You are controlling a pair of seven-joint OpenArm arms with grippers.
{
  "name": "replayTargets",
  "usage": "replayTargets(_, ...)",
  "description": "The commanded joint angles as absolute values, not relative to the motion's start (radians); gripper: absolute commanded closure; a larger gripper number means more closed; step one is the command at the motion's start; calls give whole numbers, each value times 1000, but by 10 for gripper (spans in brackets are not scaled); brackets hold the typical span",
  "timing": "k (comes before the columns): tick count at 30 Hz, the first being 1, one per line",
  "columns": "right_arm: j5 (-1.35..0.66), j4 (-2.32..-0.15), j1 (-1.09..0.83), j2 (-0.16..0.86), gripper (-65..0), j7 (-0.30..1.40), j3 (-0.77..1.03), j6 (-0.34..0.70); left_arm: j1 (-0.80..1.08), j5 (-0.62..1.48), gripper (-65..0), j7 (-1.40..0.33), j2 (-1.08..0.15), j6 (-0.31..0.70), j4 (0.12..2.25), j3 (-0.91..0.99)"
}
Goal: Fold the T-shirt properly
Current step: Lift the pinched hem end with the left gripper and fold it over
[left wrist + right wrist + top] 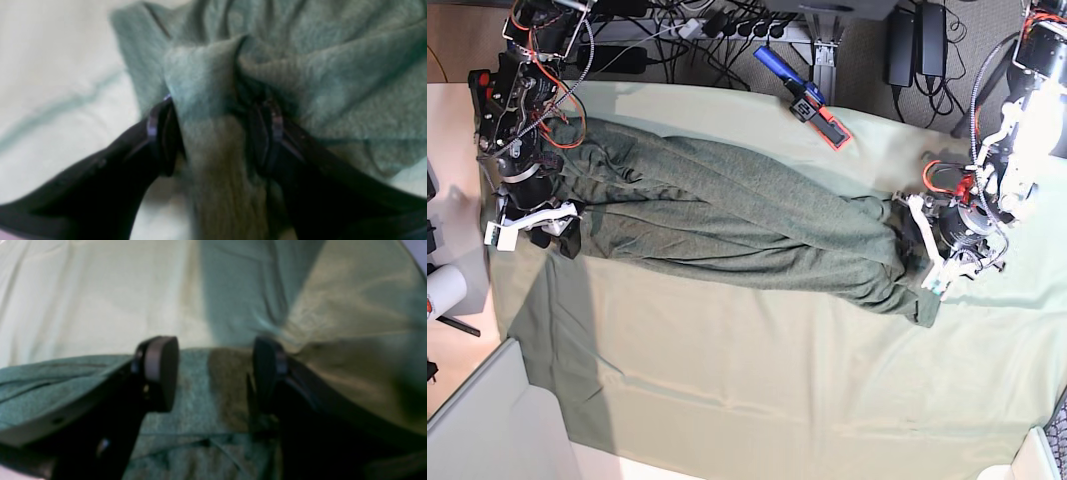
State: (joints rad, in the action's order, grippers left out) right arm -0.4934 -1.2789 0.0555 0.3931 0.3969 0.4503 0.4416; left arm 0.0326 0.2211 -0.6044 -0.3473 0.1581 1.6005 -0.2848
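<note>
The dark olive-green T-shirt (727, 210) lies stretched in long folds across the table, from one arm to the other. At its right end, my left gripper (930, 255) stands open. In the left wrist view a raised fold of T-shirt (206, 76) still fills the gap of the left gripper (215, 133), between the black fingers (163, 133). My right gripper (552, 222) is at the shirt's left end. The right wrist view shows that gripper (213, 373) open just above the T-shirt (200, 390), which lies flat beneath it with nothing between the pads (160, 370).
A pale sage-green sheet (777, 380) covers the table under the shirt. A blue and red tool (805, 98) lies at the back edge, with cables and power bricks (917, 40) behind it. A white roll (442, 290) sits off the left edge.
</note>
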Motion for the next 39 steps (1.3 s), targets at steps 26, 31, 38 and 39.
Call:
replayTargets(26, -495, -1295, 71, 413, -354, 371, 459, 443, 3, 85, -369, -704, -316, -24, 1608, -240)
replayTargets(31, -494, -1295, 71, 413, -354, 371, 459, 443, 0, 155, -369, -696, -254, 49, 1522, -206)
replayTargets(38, -494, -1295, 71, 412, -354, 371, 459, 443, 1, 299, -369, -740, -211, 187, 1459, -176)
replayTargets(39, -495, -1295, 71, 412, -354, 371, 459, 443, 0, 333, -369, -750, -211, 209, 1459, -175)
